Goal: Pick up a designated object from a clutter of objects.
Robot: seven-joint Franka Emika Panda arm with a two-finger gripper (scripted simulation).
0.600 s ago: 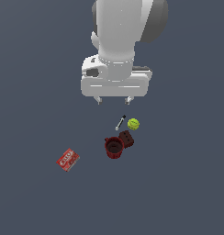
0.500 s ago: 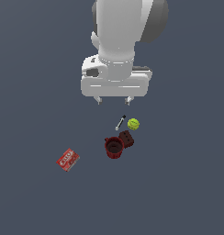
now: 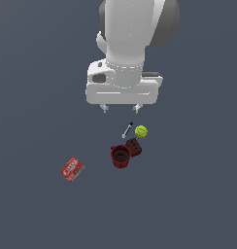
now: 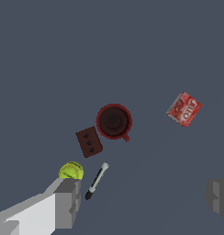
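In the exterior view five items lie on the grey floor: one red box (image 3: 72, 169), one mug (image 3: 121, 156), one brown block (image 3: 134, 146), one ball (image 3: 141, 131) and one marker (image 3: 127, 130). The gripper (image 3: 121, 108) hangs above them with fingers spread and nothing between. The box lies alone, well apart from the fingertips, toward the exterior view's left.

In the wrist view, both fingers (image 4: 67, 202) are cut off at the edge. The ball (image 4: 71, 170) sits just beside one finger, the marker (image 4: 96, 180) near it; the box (image 4: 184, 109) lies well apart.

The exterior view looks steeply down from afar, the wrist view straight down (closer), both sharing the clutter (image 3: 126, 146).
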